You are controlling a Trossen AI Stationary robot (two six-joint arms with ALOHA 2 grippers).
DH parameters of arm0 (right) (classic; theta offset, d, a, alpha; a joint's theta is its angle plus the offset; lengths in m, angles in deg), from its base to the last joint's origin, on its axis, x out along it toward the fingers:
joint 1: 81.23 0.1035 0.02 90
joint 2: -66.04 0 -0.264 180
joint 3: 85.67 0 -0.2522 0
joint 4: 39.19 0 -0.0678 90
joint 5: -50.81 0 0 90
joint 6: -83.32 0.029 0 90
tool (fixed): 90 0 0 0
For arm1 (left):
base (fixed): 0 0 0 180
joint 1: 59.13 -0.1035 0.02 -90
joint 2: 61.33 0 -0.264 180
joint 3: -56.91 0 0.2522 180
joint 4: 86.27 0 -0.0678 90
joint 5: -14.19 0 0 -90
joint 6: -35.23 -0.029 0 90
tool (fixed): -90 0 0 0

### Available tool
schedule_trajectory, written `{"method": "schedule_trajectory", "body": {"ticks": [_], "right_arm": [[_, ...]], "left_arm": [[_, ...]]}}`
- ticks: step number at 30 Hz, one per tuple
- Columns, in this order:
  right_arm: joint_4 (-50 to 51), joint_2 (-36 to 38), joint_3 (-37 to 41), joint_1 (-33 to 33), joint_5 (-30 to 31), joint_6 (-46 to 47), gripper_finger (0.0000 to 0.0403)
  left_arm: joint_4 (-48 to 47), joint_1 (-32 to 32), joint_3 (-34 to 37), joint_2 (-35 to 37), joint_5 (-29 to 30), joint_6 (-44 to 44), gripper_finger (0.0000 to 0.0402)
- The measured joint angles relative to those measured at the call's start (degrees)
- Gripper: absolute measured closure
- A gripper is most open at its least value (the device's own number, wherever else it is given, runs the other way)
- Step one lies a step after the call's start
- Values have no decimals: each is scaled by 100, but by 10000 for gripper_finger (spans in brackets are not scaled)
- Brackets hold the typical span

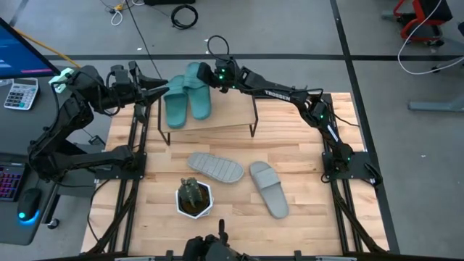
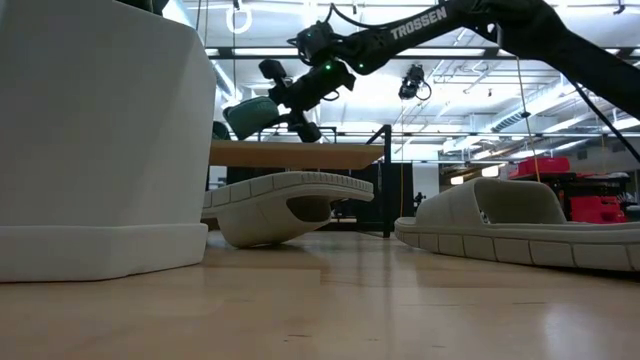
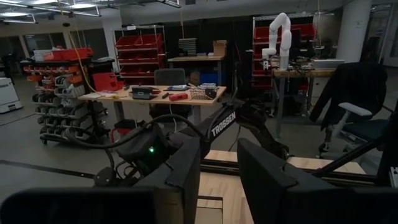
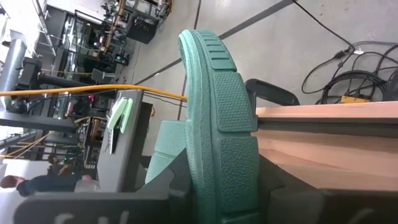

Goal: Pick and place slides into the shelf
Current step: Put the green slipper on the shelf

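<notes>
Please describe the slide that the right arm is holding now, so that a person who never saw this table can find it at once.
Find the shelf at the table's far edge. Two teal slides rest on its top board; take the one nearer the right arm, the right teal slide, whose far end is pinched by the right end effector. Its twin, the left teal slide, lies free beside it, and the two grey slides are down on the table.

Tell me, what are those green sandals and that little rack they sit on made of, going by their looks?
The teal slides look like soft moulded rubber or foam, matte: the right wrist view shows a pebbled sole with ribbed edges gripped by the right gripper. The shelf seems to have a pale wooden top board with visible grain and a smooth finish, on thin black legs, probably metal.
</notes>
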Motion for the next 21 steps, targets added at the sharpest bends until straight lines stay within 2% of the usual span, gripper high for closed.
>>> {"method": "schedule_trajectory", "body": {"ticks": [21], "right_arm": [[291, -4, 7, 44, 148, -120, 320]], "left_arm": [[2, 0, 0, 0, -2, -7, 294]]}}
